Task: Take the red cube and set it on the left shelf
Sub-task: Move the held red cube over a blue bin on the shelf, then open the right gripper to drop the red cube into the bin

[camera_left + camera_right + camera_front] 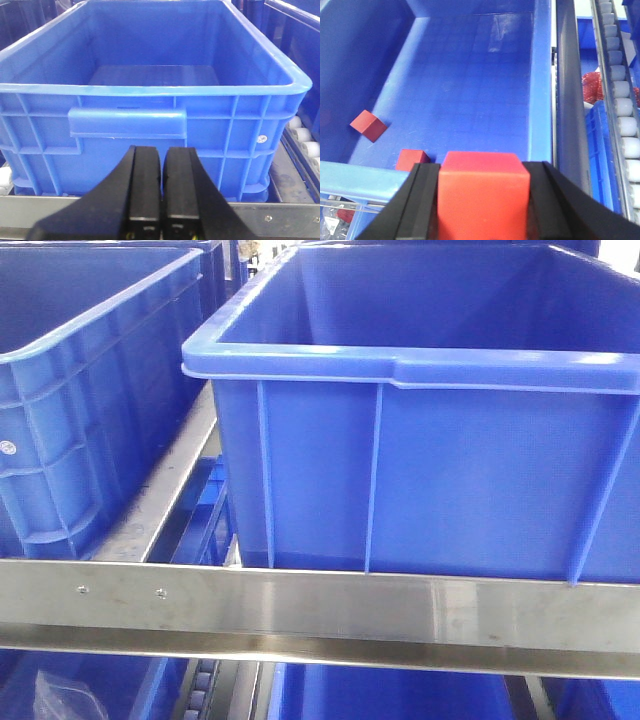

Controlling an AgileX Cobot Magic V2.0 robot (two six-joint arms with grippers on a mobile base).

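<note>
A large blue crate [430, 440] stands on a steel rail [320, 615], with a second blue crate [80, 410] to its left and a gap between them. Under the rail at the near left lies a clear plastic bag [65, 695]. In the right wrist view, a row of white rollers [620, 85] runs along the right, beside something red and mesh-like [592, 85].
</note>
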